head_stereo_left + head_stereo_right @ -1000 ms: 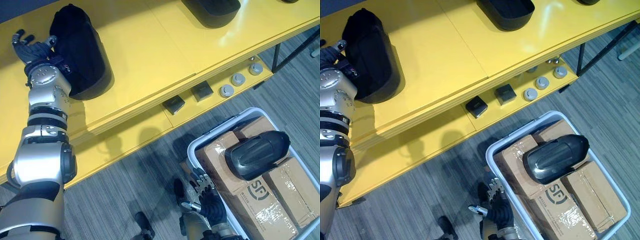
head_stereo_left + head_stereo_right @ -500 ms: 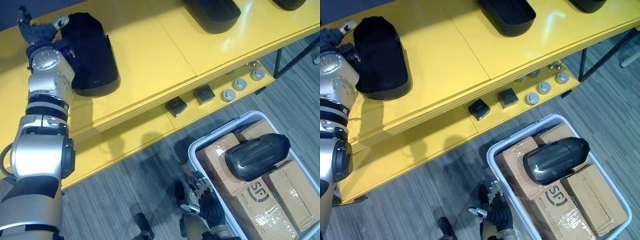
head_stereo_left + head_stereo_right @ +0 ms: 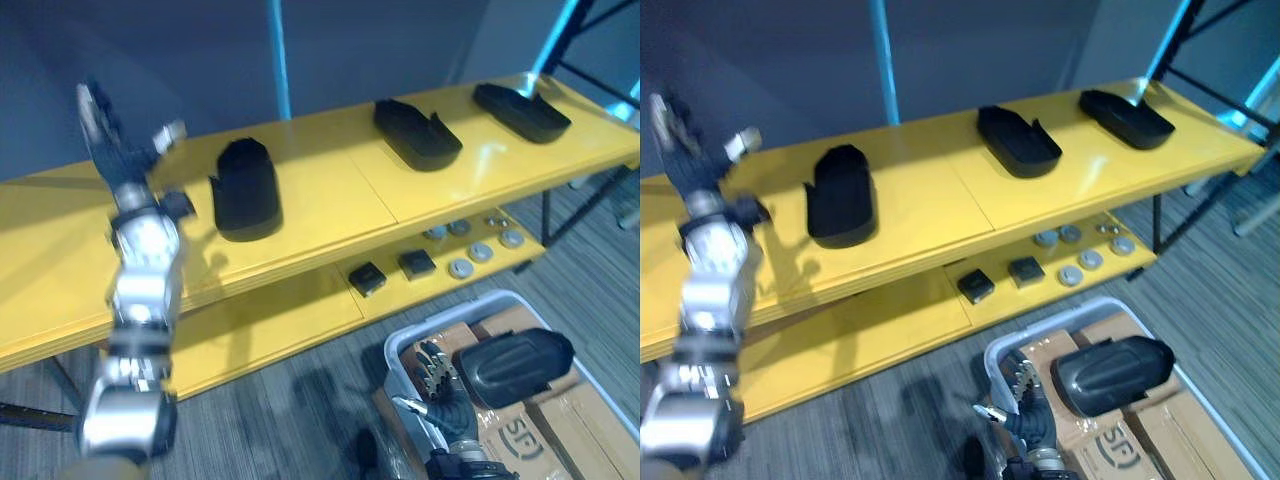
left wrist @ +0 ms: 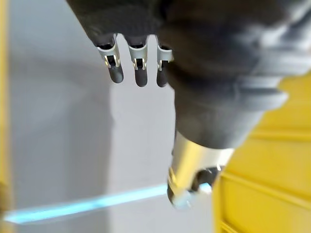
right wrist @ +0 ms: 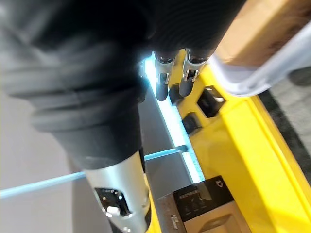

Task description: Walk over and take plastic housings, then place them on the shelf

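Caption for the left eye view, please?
Left hand open, apart from the black housing on the yellow shelf.

The shelf (image 3: 930, 190) lies bare between the left housing (image 3: 840, 205) and the middle housing (image 3: 1018, 140), and bare again left of the former. A third housing (image 3: 1127, 117) blocks its right end.

Black plastic housings (image 3: 840, 195), yellow shelf (image 3: 930, 190), grey streaked floor (image 3: 890, 400), brown boxes (image 3: 530, 440)

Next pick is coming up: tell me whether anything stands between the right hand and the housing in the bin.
Nothing visible does. The right hand, open, is at the white bin by its near rim, close beside the black housing, which lies uncovered on top of the cardboard boxes. The gap between them looks free.
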You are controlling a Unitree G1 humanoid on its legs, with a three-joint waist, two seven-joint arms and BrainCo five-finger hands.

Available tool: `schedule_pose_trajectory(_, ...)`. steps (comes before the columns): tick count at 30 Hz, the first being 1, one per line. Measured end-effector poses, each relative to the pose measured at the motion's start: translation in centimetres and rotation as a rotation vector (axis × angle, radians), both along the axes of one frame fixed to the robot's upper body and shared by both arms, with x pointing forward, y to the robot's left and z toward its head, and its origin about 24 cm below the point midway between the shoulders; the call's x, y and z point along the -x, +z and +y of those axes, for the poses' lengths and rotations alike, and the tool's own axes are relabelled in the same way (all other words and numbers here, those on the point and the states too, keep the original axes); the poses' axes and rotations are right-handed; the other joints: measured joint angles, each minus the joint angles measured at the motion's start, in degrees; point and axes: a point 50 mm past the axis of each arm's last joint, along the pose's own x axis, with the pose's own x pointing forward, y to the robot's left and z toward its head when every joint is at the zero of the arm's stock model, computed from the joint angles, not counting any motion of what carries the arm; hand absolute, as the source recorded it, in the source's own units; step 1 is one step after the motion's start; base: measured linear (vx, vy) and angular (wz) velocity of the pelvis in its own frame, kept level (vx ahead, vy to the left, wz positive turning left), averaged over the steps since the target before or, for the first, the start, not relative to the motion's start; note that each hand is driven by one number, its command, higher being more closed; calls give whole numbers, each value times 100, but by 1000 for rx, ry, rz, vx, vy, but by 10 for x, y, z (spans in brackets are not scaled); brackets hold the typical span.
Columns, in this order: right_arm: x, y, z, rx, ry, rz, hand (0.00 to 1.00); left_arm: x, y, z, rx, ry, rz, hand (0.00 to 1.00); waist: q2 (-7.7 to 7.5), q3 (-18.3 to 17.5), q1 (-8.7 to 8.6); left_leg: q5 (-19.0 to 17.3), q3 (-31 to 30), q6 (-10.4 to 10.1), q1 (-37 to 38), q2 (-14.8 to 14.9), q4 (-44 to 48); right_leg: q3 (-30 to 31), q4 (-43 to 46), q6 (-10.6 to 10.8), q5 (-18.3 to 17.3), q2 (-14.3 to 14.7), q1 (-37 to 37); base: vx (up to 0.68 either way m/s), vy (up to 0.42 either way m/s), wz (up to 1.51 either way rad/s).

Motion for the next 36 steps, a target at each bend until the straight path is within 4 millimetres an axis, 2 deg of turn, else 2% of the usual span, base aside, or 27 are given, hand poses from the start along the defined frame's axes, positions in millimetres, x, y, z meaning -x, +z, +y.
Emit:
schedule_pose_trajectory(1, 0, 0, -2, 0, -13, 0, 0, 6, -16, -2, 13, -12, 39, 100, 16, -33, 22, 15, -35, 2, 18, -4, -21, -24, 0, 2, -9, -4, 28, -25, 31, 28)
schedule_pose_trajectory(3, 0, 0, -7, 13, -44, -2, 0, 28, -68, -11, 39, -52, 187, 100, 72, -121, 60, 41, -133, 9, 72, -20, -81, -93, -1, 16, -49, -28, 132, -40, 33, 23)
schedule_pose_trajectory(5, 1, 0, -11, 16, -64, 0, 0, 35, -88, -20, 46, -99, 255, 100, 104, -168, 65, 40, -173, 11, 59, -33, -86, -173, -2, 23, -55, -54, 147, -50, 27, 10)
schedule_pose_trajectory(7, 4, -1, -15, 14, -83, 7, 0, 35, -92, -28, 30, -158, 272, 100, 138, -192, 58, 51, -196, 24, 30, -44, -83, -188, -2, 24, -56, -71, 134, -55, 20, 6)
schedule_pose_trajectory(10, 6, -3, -15, 13, -81, 16, 0, 33, -90, -30, 14, -198, 260, 100, 186, -211, -26, 63, -169, 25, -92, -47, -47, -161, 0, 27, -47, -83, 10, -48, 12, -5)
schedule_pose_trajectory(12, 6, -3, -14, 10, -76, 15, 0, 27, -87, -31, 13, -207, 250, 100, 186, -201, -22, 64, -118, 23, -281, -43, 26, -90, 2, 2, 5, -82, -185, -41, 9, -15)
schedule_pose_trajectory(15, 3, -1, -11, -10, -61, 4, 0, 11, -75, -30, 18, -215, 222, 100, 177, -88, -27, 62, 0, 20, -561, -32, 149, 25, 3, -13, 88, -70, -494, -25, 11, -20)
schedule_pose_trajectory(19, 1, 0, 4, -40, -11, -4, 0, -18, -30, -27, -10, -219, 109, 100, 160, 209, -56, 39, 127, -9, -833, 13, 244, 159, 4, 15, 119, -26, -792, -28, 25, -15)
schedule_pose_trajectory(20, -1, 1, 7, -43, 3, -10, 0, -27, -15, -27, -29, -224, 81, 100, 154, 282, -108, 39, 126, -12, -913, 26, 267, 203, 4, -18, 167, -19, -873, 11, 45, -4)
schedule_pose_trajectory(27, -9, 8, 18, -66, 55, -56, 0, -57, 45, -27, -95, -240, 11, 100, 50, 734, -318, 10, 295, -51, -1035, 31, 265, 375, 6, -38, 232, 9, -1108, 34, 60, -12)
schedule_pose_trajectory(30, -11, 9, 22, -78, 67, -62, 0, -64, 58, -24, -117, -233, 16, 100, 38, 818, -321, -7, 358, -72, -1090, 21, 258, 452, 7, -35, 243, 13, -1202, 38, 81, -11)
schedule_pose_trajectory(36, -11, 9, 27, -95, 84, -63, 0, -68, 68, -16, -128, -221, 26, 100, 25, 992, -320, -13, 381, -72, -1088, 20, 265, 480, 6, -41, 248, 16, -1205, -11, 46, -2)
